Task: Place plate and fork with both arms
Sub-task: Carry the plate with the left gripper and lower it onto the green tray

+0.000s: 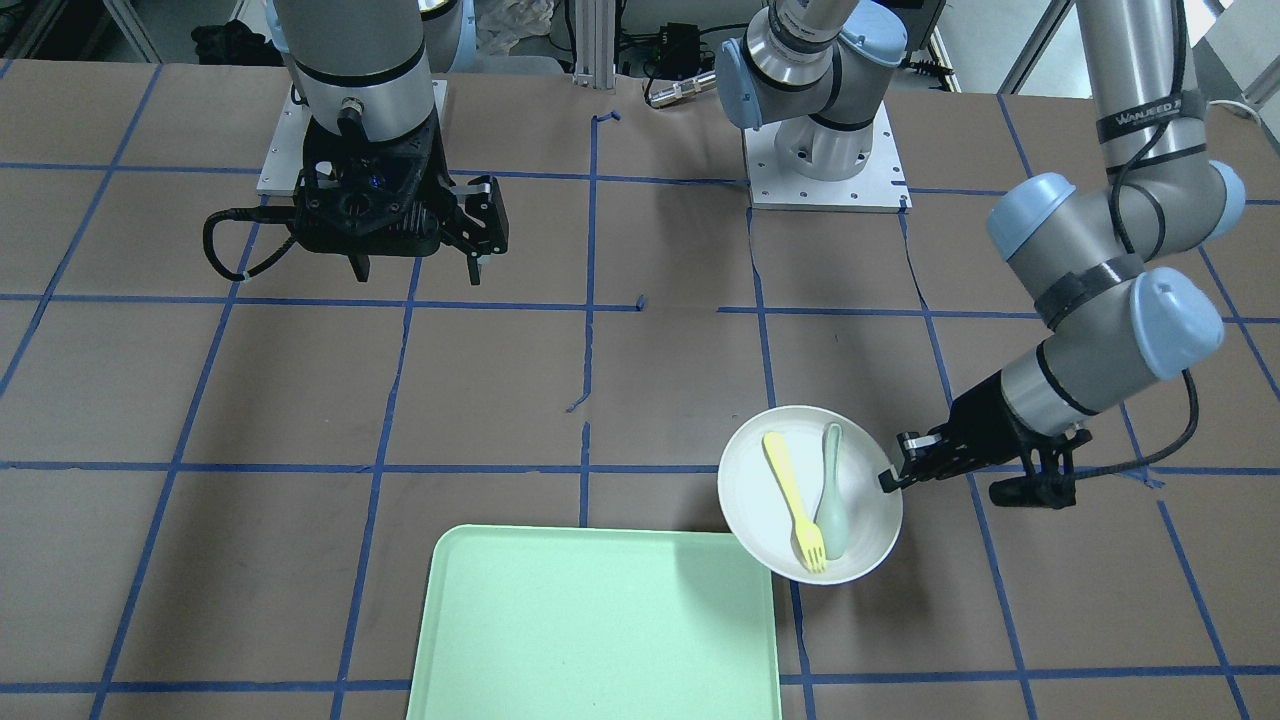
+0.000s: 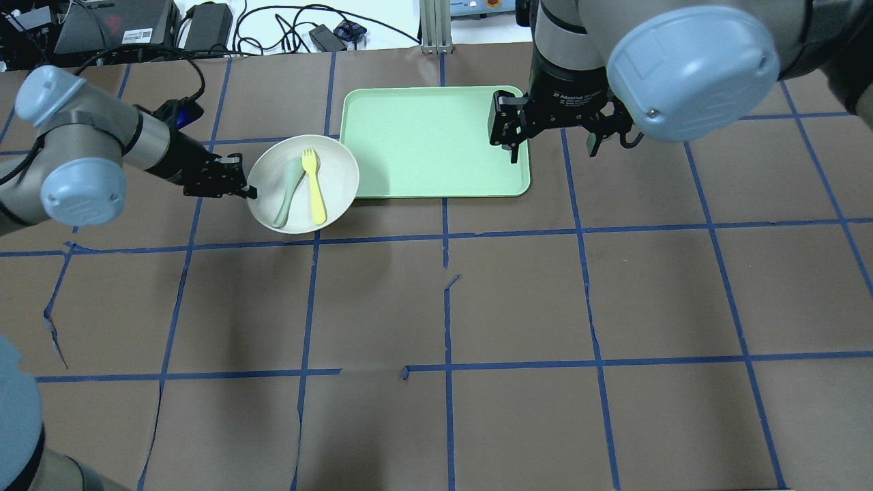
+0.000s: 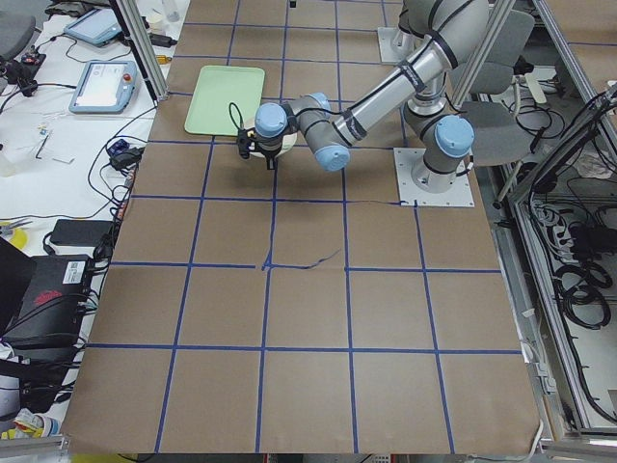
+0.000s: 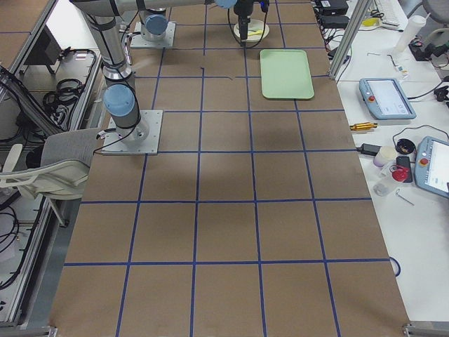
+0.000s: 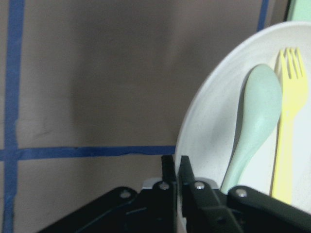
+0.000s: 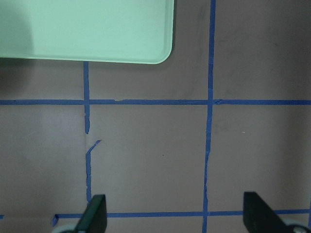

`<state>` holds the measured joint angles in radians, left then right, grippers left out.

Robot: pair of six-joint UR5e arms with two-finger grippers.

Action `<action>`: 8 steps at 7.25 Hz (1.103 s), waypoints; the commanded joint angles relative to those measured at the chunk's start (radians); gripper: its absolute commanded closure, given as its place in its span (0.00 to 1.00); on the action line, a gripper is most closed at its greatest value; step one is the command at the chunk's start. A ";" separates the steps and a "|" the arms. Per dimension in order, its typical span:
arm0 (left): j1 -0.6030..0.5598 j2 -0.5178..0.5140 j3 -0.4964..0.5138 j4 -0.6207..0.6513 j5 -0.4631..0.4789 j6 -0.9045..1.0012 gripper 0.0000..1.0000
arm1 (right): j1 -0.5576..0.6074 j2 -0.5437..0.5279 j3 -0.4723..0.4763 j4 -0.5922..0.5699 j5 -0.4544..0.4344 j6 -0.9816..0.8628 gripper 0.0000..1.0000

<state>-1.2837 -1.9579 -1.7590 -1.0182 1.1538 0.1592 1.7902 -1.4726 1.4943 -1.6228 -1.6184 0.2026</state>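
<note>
Two arms work over the brown, blue-taped surface (image 2: 518, 300). The left arm (image 2: 89, 150) reaches steeply down from its own side, forearm stretched toward the plate (image 2: 341, 170). Its left hand (image 2: 251, 193) meets the plate's rim from above. In the left wrist view the two black fingers (image 5: 168, 167) are pressed together with the rim pinched between them.

The right arm (image 2: 689, 68) hangs from above with its wrist pointing straight down. The right hand (image 2: 554, 146) hovers above the surface. From overhead it shows over the tray's (image 2: 430, 136) corner on the robot's right. Its fingers are spread wide apart and nothing is between them; the right wrist view shows only taped surface and a tray corner beneath.

Counted: one plate, one fork (image 2: 315, 187), one spoon (image 2: 288, 191) and one tray. The white plate sits at the tray's side nearer the left arm, and its far rim overlaps the tray's edge from overhead. The plate is lifted off the surface.

The yellow fork lies inside the plate, tines toward the far edge of the surface. The pale green spoon lies just beside it, on the side nearer the left hand, bowl pointing the same way. The two utensils lie roughly parallel.
</note>
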 commanded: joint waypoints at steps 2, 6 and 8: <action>-0.219 -0.259 0.336 0.000 0.007 -0.208 0.95 | 0.000 0.000 0.000 -0.002 0.000 0.000 0.00; -0.313 -0.406 0.452 0.084 0.017 -0.308 0.89 | 0.000 0.000 0.000 -0.002 0.000 0.000 0.00; -0.312 -0.406 0.449 0.085 0.055 -0.291 0.67 | 0.000 0.002 0.000 -0.002 0.000 0.000 0.00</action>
<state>-1.5939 -2.3596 -1.3104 -0.9390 1.1813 -0.1385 1.7902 -1.4718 1.4941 -1.6251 -1.6183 0.2025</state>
